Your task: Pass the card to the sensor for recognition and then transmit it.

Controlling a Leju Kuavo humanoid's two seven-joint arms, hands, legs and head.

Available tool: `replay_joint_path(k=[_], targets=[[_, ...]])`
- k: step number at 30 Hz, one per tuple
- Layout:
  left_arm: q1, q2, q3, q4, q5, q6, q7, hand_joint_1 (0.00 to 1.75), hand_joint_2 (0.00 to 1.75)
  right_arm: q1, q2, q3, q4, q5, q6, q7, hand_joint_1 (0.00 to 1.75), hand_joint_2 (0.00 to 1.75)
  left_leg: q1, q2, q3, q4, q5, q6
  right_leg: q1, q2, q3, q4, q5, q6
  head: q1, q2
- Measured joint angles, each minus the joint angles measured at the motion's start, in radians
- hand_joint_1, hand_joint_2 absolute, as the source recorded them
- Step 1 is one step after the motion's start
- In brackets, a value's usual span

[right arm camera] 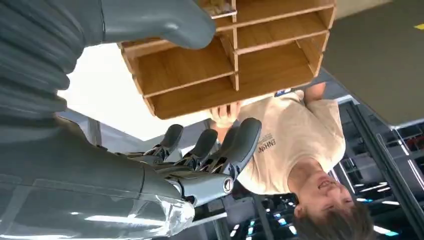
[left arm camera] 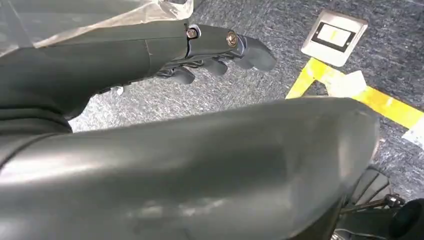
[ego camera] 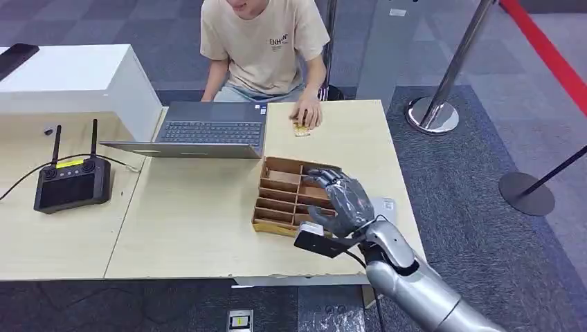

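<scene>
A small yellowish card (ego camera: 301,128) lies on the far side of the wooden table (ego camera: 201,221), under the fingertips of a seated person's hand (ego camera: 306,112). My right hand (ego camera: 340,200) hovers over the right end of a wooden compartment box (ego camera: 285,195), fingers apart and holding nothing. In the right wrist view the thumb (right arm camera: 160,22) and the fingers (right arm camera: 215,145) stand apart, with the box (right arm camera: 230,60) beyond them. A flat white device (ego camera: 385,205) lies just right of the box, partly hidden by the hand. My left hand (left arm camera: 215,50) hangs above the floor, holding nothing.
An open laptop (ego camera: 208,130) sits behind the box. A black controller with two antennas (ego camera: 71,181) stands at the left, near a white cabinet (ego camera: 69,79). Stanchion bases (ego camera: 432,114) (ego camera: 526,194) stand on the carpet to the right of the table.
</scene>
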Motion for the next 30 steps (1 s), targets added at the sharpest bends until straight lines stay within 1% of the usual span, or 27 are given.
replay_joint_path(k=[2, 4, 6, 8, 9, 11, 13, 17, 21, 27, 30], targets=[[0.000, 0.000, 0.001, 0.000, 0.000, 0.000, 0.002, 0.00, 0.00, 0.004, 0.003, 0.000, 0.007, 0.000, 0.000, -0.001, 0.47, 1.75, 0.000, 0.000, 0.000, 0.000, 0.000, 0.000, 0.000, 0.000, 0.000, 0.000, 0.000, 0.000, 0.000, 0.000], [0.001, 0.000, 0.003, 0.000, 0.000, 0.000, 0.003, 0.00, 0.00, 0.006, 0.007, 0.000, 0.014, 0.000, -0.001, -0.003, 0.66, 1.75, 0.000, 0.000, 0.000, 0.000, 0.000, 0.000, 0.000, 0.000, 0.000, 0.000, 0.000, 0.000, 0.000, 0.000], [0.002, 0.000, 0.004, 0.000, 0.000, 0.000, 0.003, 0.00, 0.00, 0.006, 0.009, 0.000, 0.019, 0.000, -0.001, -0.003, 0.72, 1.75, 0.000, 0.000, 0.000, 0.000, 0.000, 0.000, 0.000, 0.000, 0.000, 0.000, 0.000, 0.000, 0.000, 0.000], [0.004, 0.000, 0.005, 0.000, 0.000, 0.001, 0.003, 0.00, 0.00, 0.012, 0.010, -0.002, 0.022, -0.011, -0.001, -0.003, 0.70, 1.75, 0.000, 0.000, 0.000, 0.000, 0.000, 0.000, 0.000, 0.000, 0.000, 0.000, 0.000, 0.000, 0.000, 0.000], [0.006, 0.000, 0.005, 0.000, 0.000, 0.002, 0.002, 0.00, 0.00, 0.017, 0.010, -0.003, 0.021, -0.015, -0.001, -0.002, 0.61, 1.75, 0.000, 0.000, 0.000, 0.000, 0.000, 0.000, 0.000, 0.000, 0.000, 0.000, 0.000, 0.000, 0.000, 0.000], [0.009, 0.000, 0.005, 0.000, 0.000, 0.002, 0.000, 0.00, 0.00, 0.029, 0.010, -0.006, 0.019, -0.016, -0.001, 0.000, 0.61, 1.75, 0.000, 0.000, 0.000, 0.000, 0.000, 0.000, 0.000, 0.000, 0.000, 0.000, 0.000, 0.000, 0.000, 0.000], [0.010, 0.000, 0.005, 0.000, 0.000, 0.002, 0.000, 0.00, 0.00, 0.034, 0.010, -0.008, 0.019, -0.013, 0.000, 0.001, 0.72, 1.75, 0.000, 0.000, 0.000, 0.000, 0.000, 0.000, 0.000, 0.000, 0.000, 0.000, 0.000, 0.000, 0.000, 0.000], [0.010, 0.001, 0.005, 0.000, -0.001, 0.002, -0.003, 0.00, 0.00, 0.039, 0.010, -0.009, 0.019, -0.011, 0.000, 0.001, 0.75, 1.75, 0.000, 0.000, 0.000, 0.000, 0.000, 0.000, 0.000, 0.000, 0.000, 0.000, 0.000, 0.000, 0.000, 0.000], [0.010, 0.003, 0.005, 0.000, -0.002, 0.002, -0.007, 0.00, 0.00, 0.042, 0.009, -0.010, 0.019, -0.011, -0.001, 0.003, 0.89, 1.75, 0.000, 0.000, 0.000, 0.000, 0.000, 0.000, 0.000, 0.000, 0.000, 0.000, 0.000, 0.000, 0.000, 0.000], [0.009, 0.005, 0.005, 0.000, -0.004, 0.000, -0.010, 0.00, 0.00, 0.042, 0.009, -0.017, 0.025, 0.003, -0.001, 0.011, 0.86, 1.75, 0.000, 0.000, 0.000, 0.000, 0.000, 0.000, 0.000, 0.000, 0.000, 0.000, 0.000, 0.000, 0.000, 0.000], [0.009, 0.006, 0.005, 0.000, -0.006, 0.000, -0.013, 0.00, 0.00, 0.042, 0.009, -0.019, 0.030, 0.012, -0.001, 0.018, 0.87, 1.75, 0.000, 0.000, 0.000, 0.000, 0.000, 0.000, 0.000, 0.000, 0.000, 0.000, 0.000, 0.000, 0.000, 0.000]])
